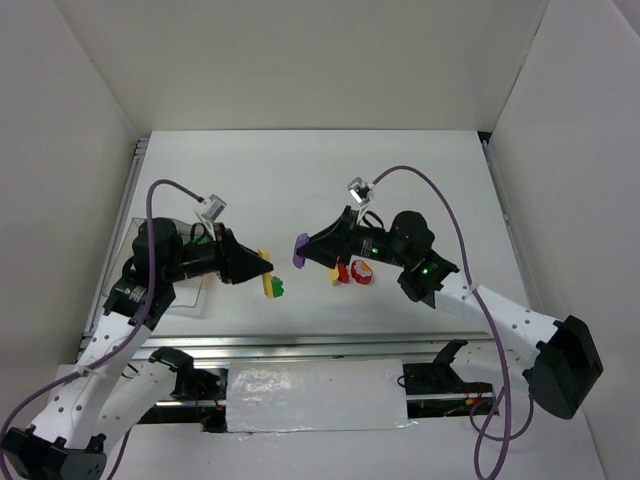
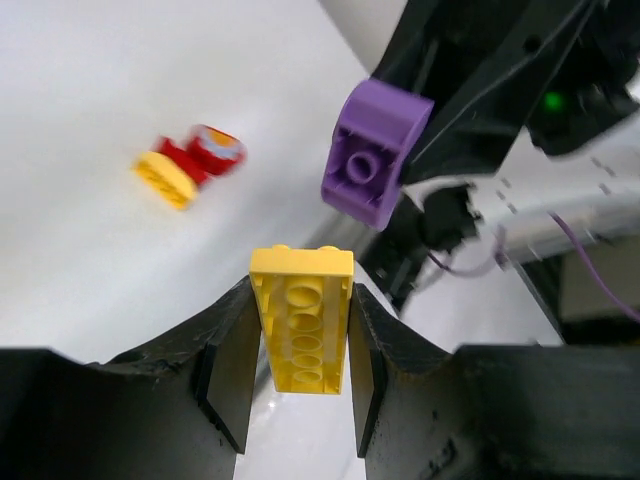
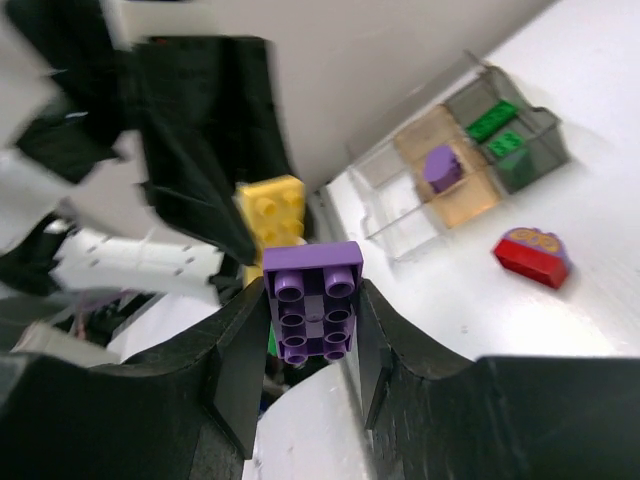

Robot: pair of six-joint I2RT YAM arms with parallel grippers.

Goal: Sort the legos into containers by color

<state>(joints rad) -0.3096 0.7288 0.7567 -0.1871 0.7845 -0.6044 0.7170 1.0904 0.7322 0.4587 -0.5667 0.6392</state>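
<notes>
Blurred in the left wrist view: red and yellow legos [image 2: 190, 165]. Mostly hidden under the left arm [image 1: 140, 290] from above: containers [image 1: 200, 298].

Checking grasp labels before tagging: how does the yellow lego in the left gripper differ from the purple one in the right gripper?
Colour: the yellow lego versus the purple lego.
Shape: the yellow one is a long, narrow rectangle. The purple one is shorter, with one rounded edge.
Holder: yellow sits in the left gripper, purple in the right gripper.
Shared: each is clamped between its gripper's fingers.
</notes>
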